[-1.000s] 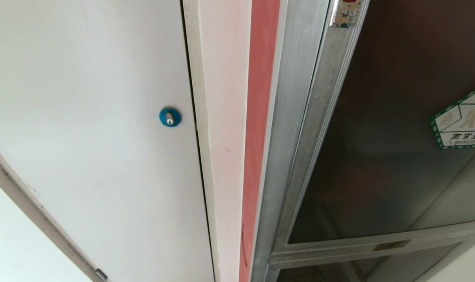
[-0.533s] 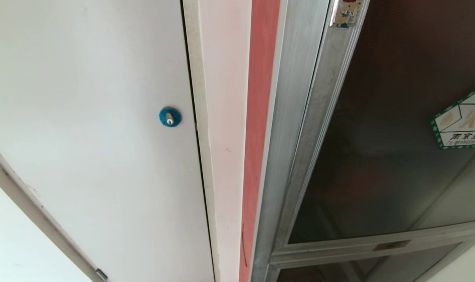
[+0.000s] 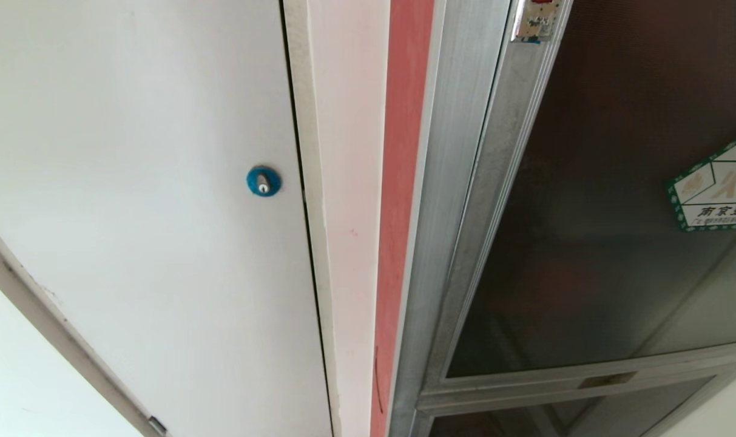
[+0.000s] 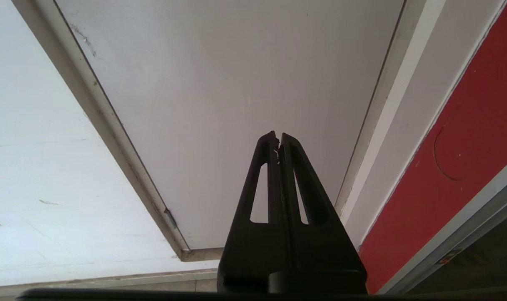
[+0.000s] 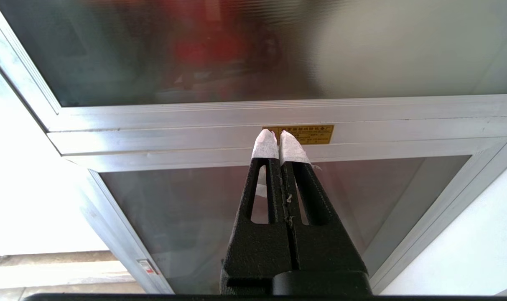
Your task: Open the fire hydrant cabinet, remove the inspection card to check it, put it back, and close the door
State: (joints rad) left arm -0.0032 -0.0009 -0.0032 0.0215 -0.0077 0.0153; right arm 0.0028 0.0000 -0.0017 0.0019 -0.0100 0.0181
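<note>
Item: my right gripper (image 5: 278, 134), fingers pressed together, empty, before the gold nameplate (image 5: 305, 134). My left gripper (image 4: 278, 136), likewise closed, faced the white door (image 4: 236, 83). Beyond: the door (image 3: 616, 182) of smoky glass, closed, hexagonal sticker (image 3: 715, 185) attached.

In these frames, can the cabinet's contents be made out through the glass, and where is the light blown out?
Head view: the door glass is dark, contents barely legible. Right wrist view: only a red blur shows behind it; the wall beside the frame is overexposed. Left wrist view: evenly lit.
</note>
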